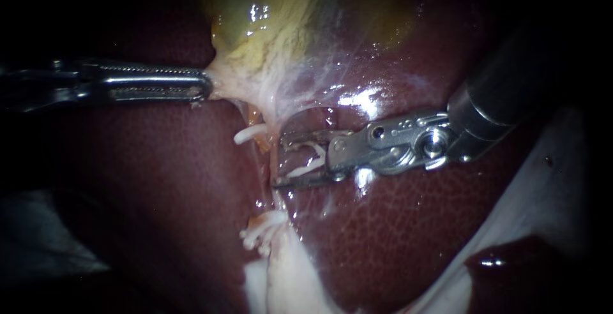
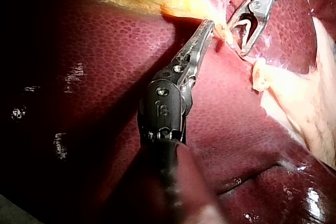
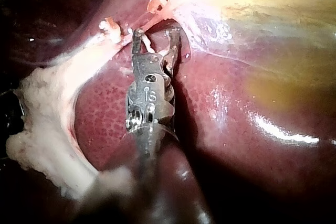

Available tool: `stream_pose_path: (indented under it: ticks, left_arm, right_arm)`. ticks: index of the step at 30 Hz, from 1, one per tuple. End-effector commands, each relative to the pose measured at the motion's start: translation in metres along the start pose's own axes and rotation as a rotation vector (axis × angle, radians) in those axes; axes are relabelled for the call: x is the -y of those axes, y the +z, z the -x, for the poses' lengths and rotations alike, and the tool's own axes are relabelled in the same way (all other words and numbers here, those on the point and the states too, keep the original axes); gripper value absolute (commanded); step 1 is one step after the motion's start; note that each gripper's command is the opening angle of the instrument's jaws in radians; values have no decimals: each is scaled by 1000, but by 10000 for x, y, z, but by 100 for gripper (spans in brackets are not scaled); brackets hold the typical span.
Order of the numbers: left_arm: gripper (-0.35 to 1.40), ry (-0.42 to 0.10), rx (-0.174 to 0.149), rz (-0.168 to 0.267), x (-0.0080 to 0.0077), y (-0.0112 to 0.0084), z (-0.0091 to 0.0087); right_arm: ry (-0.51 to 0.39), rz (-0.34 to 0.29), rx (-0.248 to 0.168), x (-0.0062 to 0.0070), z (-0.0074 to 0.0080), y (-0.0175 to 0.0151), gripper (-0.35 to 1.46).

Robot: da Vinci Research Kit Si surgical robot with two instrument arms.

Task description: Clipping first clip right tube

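Note:
My left instrument (image 1: 205, 88) comes in from the left, its jaws shut on the pale edge of the yellowish gallbladder (image 1: 287, 27), which it holds stretched leftward. My right instrument (image 1: 280, 161) enters from the upper right with its jaws open, a white clip (image 1: 308, 159) sitting between them. Their tips reach a thin pale tube (image 1: 263, 161) that runs down from the gallbladder's neck. In the right wrist view this tube (image 3: 152, 20) crosses just ahead of the open jaws (image 3: 156, 35). The left wrist view shows both instruments (image 2: 209, 27) (image 2: 245, 31) close together.
Dark red liver (image 1: 396, 224) lies under everything. A small white piece (image 1: 246, 136) sticks out beside the tube's upper part, and several white stubs (image 1: 258, 232) sit lower down. Whitish fatty tissue (image 1: 281, 276) spreads below, and pale material (image 1: 543, 180) lies at the right.

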Motion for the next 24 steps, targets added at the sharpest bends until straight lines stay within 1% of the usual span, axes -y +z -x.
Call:
stream_pose_path:
  ticks: [1, 3, 6, 7, 11, 13, 15, 16, 20, 24]
  left_arm:
    - [-35, 0, 0, 0, 0, -1, -1]
    - [-35, 0, 0, 0, 0, -1, -1]
    - [-35, 0, 0, -2, 0, -2, -1]
    - [-35, 0, 0, -2, 0, -2, -1]
    - [-35, -1, 0, -4, 1, -3, -2]
    - [-35, -1, 0, -4, 1, -3, -2]
    - [-35, -1, 0, -4, 1, -4, -2]
    - [-35, -1, 0, -4, 1, -4, -2]
    - [-35, -1, 0, -4, 1, -4, -2]
    - [-35, -1, 0, -4, 1, -4, -3]
  right_arm:
    - [0, 0, 0, 0, 0, -3, 41]
    - [0, -3, 2, 1, 0, -8, 42]
    - [3, -8, -8, 1, -1, -20, 42]
    - [17, -10, -17, 0, -2, -26, 43]
    - [78, -24, -78, -2, -3, -45, 45]
    - [114, -64, -93, -2, -3, -51, 45]
    - [149, -138, -107, -1, 0, -55, 45]
    - [172, -159, -119, 0, 2, -55, 45]
    - [225, -209, -128, 5, 7, -48, 45]
    - [272, -257, -138, 11, 14, -32, 45]
